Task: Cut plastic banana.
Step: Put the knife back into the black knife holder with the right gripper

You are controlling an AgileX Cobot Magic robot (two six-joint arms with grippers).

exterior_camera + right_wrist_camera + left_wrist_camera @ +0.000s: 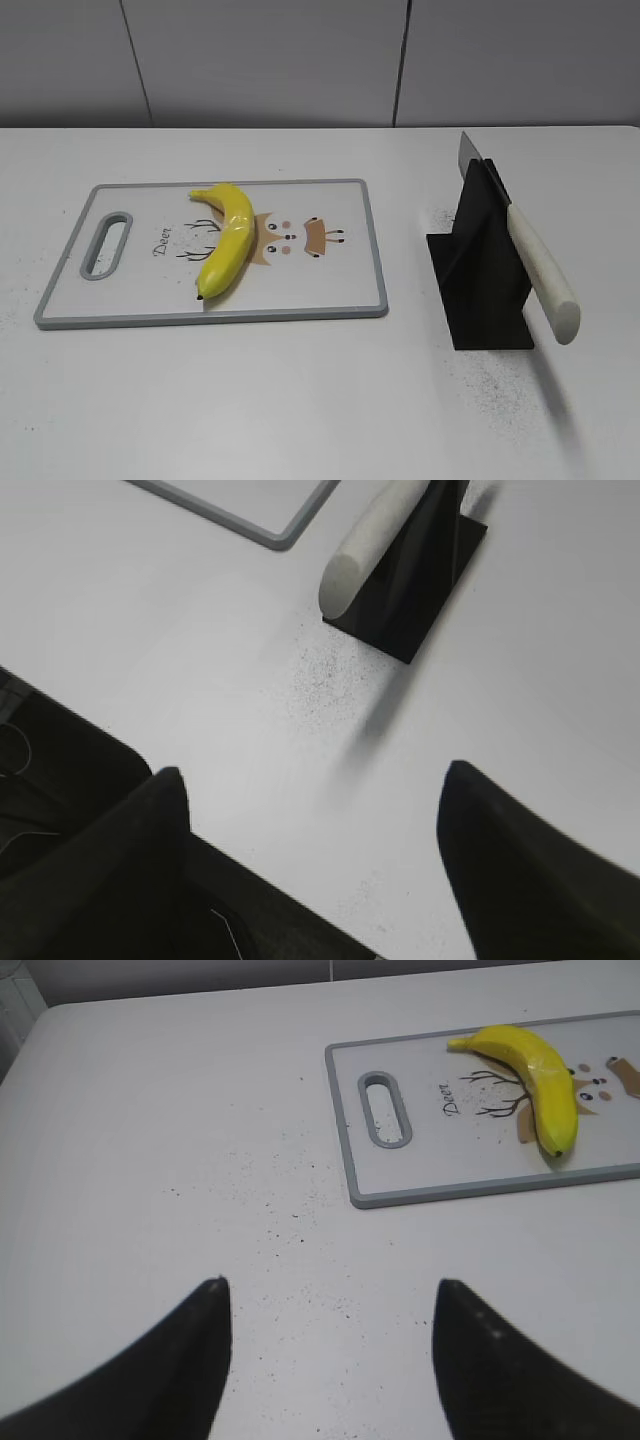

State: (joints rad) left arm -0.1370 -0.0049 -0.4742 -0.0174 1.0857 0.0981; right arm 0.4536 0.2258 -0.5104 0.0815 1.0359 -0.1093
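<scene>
The plastic banana [228, 240] is glossy yellow with a dark tip and lies on the white cutting board [330, 290] with a grey rim. It also shows in the left wrist view [535, 1080], far right. A knife with a white handle [543, 272] rests in a black stand [485, 290]; the handle end shows in the right wrist view [365, 550]. My left gripper [330, 1295] is open and empty over bare table, left of the board. My right gripper [310, 780] is open and empty near the table's front edge, short of the stand. Neither gripper shows in the exterior view.
The board [470, 1185] has a handle slot [385, 1110] at its left end. The black stand [415, 580] stands to the right of the board. Dark specks dot the white table [300, 400]. The table's front edge [250, 875] runs under my right gripper.
</scene>
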